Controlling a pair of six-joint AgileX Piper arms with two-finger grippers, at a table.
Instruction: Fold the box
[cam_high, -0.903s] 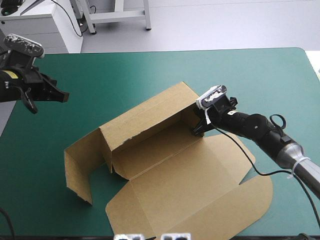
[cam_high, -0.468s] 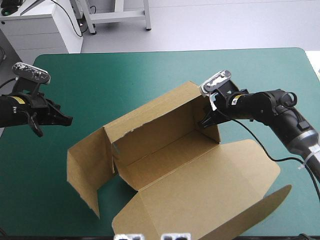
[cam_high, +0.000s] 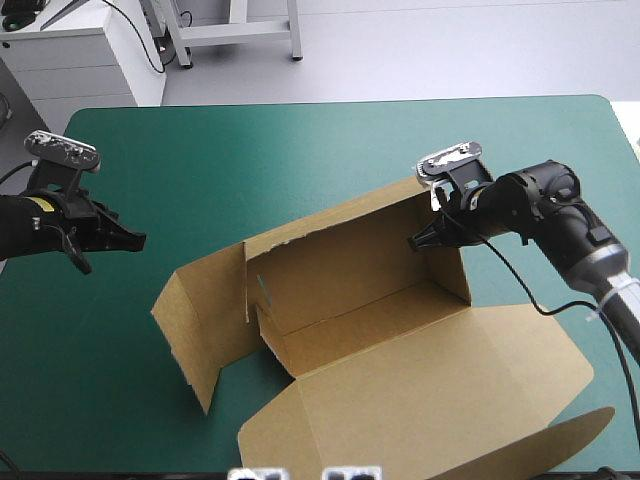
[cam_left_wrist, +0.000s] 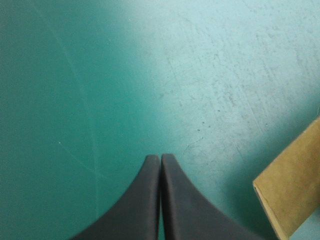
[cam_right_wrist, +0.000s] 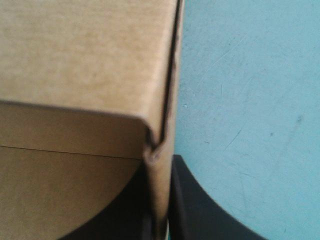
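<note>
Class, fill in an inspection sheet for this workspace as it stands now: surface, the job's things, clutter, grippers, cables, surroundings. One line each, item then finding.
surface: teal-green cover, bare around the box, faint scuffs in the left wrist view.
job's things: box, brown board, partly formed: long back wall and right end wall raised, left end flap standing out, front panel spread toward the near edge.
clutter: nothing seen.
grippers: left gripper shut, holding nothing, over the cover, apart from the box; right gripper shut on the box at the top corner of the right end wall.
cables: a black one along the right arm from its gripper, others by the stand and cabinet beyond the table.
surroundings: white drawer cabinet, metal stand and grey floor beyond the far edge of the table.
</note>
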